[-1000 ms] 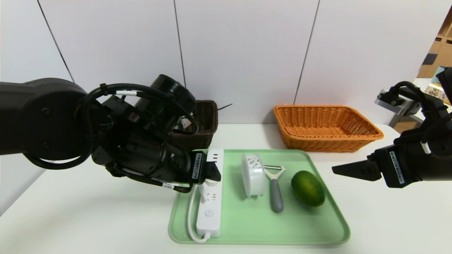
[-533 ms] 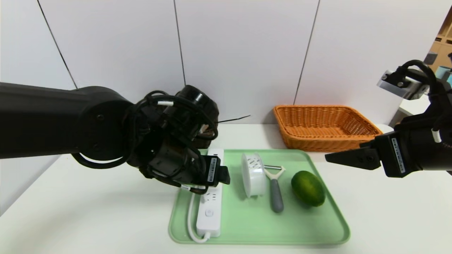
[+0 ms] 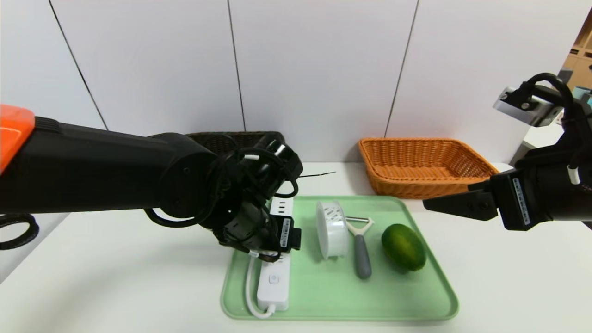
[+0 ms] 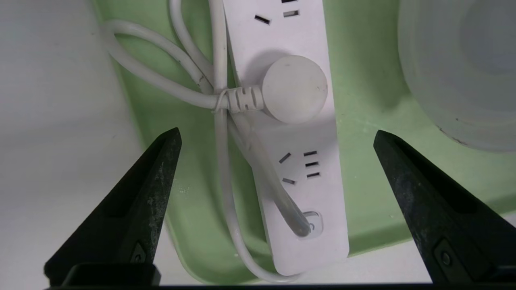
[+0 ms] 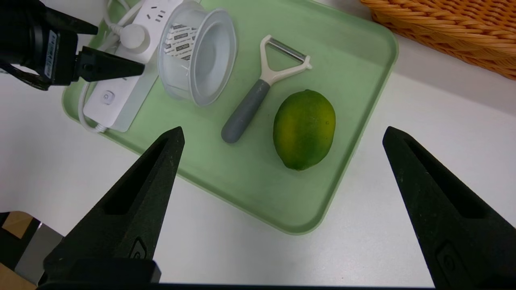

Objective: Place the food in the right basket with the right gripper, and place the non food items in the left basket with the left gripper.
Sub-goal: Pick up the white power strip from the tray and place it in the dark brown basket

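Left wrist view, open claw (image 4: 278,133) — white power strip (image 4: 302,141)

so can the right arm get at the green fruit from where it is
Probably yes: the right gripper is open, with the green fruit between its spread fingers in its wrist view, and nothing lies over it; the peeler beside it leaves a gap.
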